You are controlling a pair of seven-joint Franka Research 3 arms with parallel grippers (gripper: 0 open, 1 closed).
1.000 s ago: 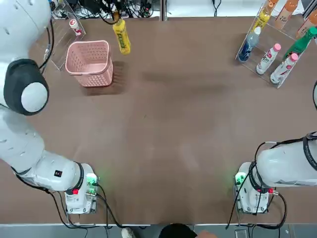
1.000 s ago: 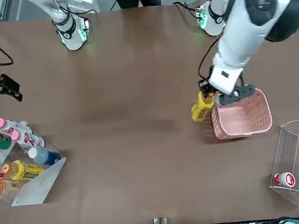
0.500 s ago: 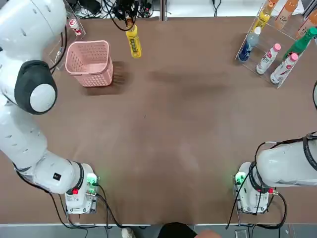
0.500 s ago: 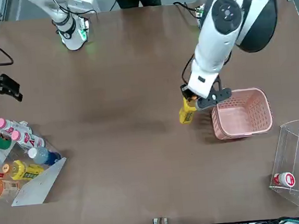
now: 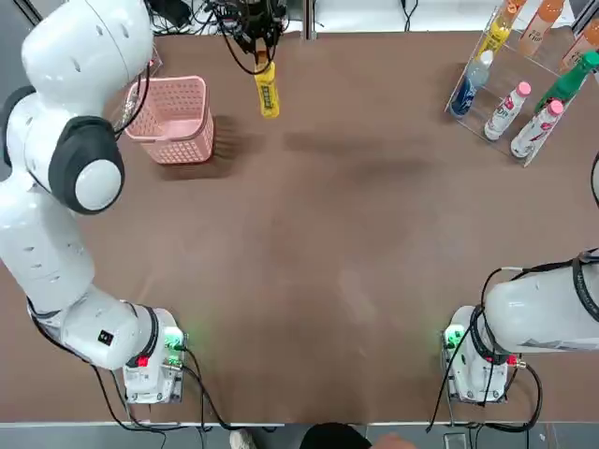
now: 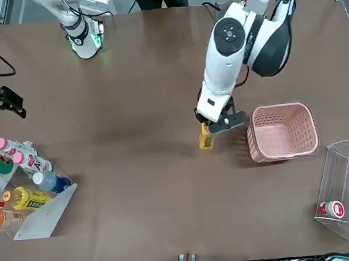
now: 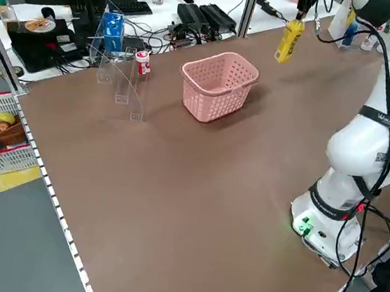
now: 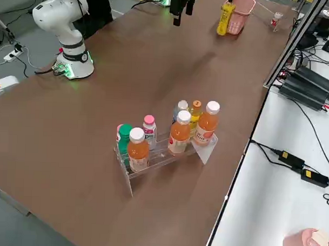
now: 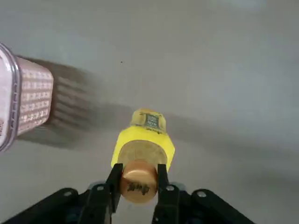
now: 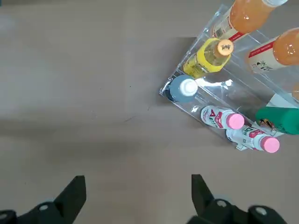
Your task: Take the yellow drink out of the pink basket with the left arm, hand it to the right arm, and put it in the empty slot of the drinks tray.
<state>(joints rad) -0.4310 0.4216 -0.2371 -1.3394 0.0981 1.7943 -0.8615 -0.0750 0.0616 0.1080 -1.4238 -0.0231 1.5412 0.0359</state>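
Note:
The yellow drink hangs upright above the table, just to the right of the pink basket. My left gripper is shut on its orange cap; in the left wrist view the two fingers clamp the cap, with the yellow drink below them and the pink basket off to one side. My right gripper is open and holds nothing, high above the table, on the near side of the drinks tray at the far right. An empty slot lies between a yellow bottle and a green one.
The drinks tray holds orange, white, blue and green bottles. A clear acrylic stand with a small red-capped bottle stands beyond the basket. Cables and boxes lie past the far edge. A person is at the near edge.
My left arm has carried the yellow drink to the right, away from the pink basket and towards the table's middle. The right arm has not moved.

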